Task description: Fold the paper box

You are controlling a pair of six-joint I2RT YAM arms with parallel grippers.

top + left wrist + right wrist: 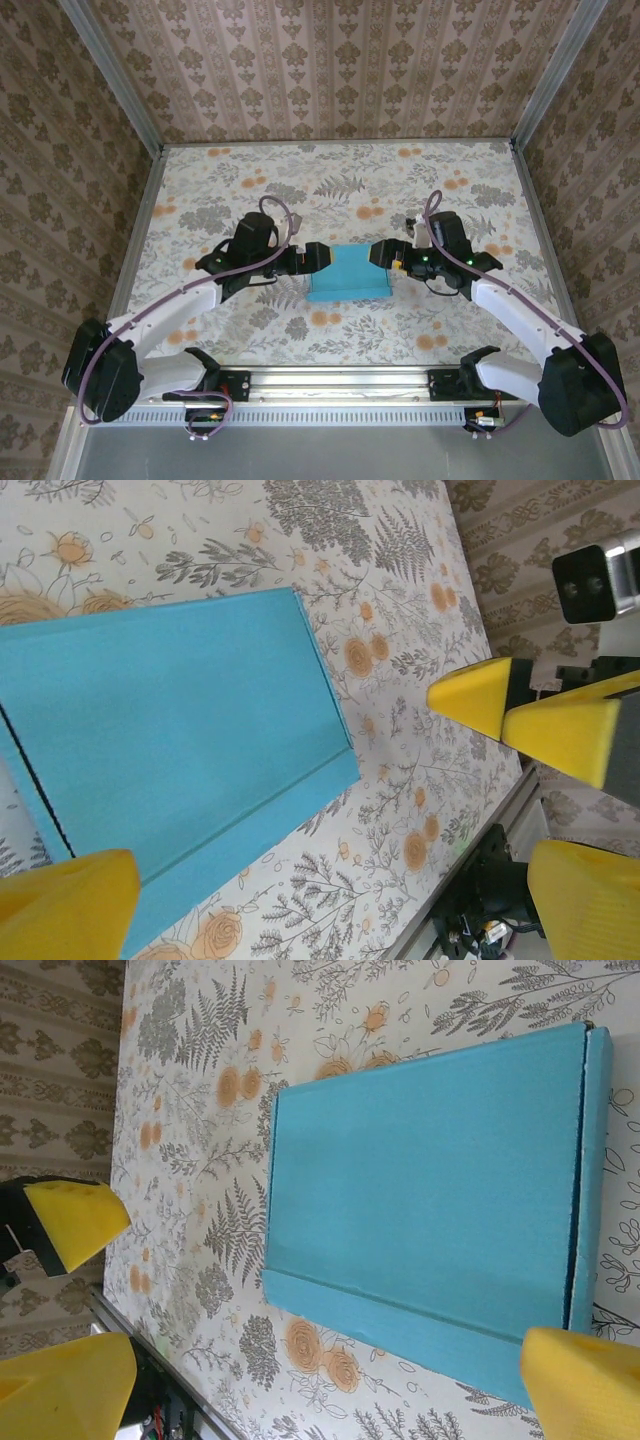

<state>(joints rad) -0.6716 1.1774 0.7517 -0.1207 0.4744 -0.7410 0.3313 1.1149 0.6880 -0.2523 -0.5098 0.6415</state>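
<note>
The paper box (pixel 349 272) lies flat in the middle of the table, turquoise side up. A narrow creased flap runs along its near edge. My left gripper (pixel 318 256) hovers at the box's left edge, open, with nothing between its yellow fingers. My right gripper (pixel 383 253) hovers at the right edge, also open and holding nothing. In the left wrist view the box (pixel 170 730) lies beyond the left gripper (pixel 330 895), and the other arm's yellow fingertips (pixel 470 695) face it. In the right wrist view the box (pixel 430 1180) sits just beyond the right gripper (pixel 325 1390).
A floral cloth (pixel 330 180) covers the table. Patterned walls close it in at the back and both sides. A metal rail (pixel 340 382) runs along the near edge between the two arm bases.
</note>
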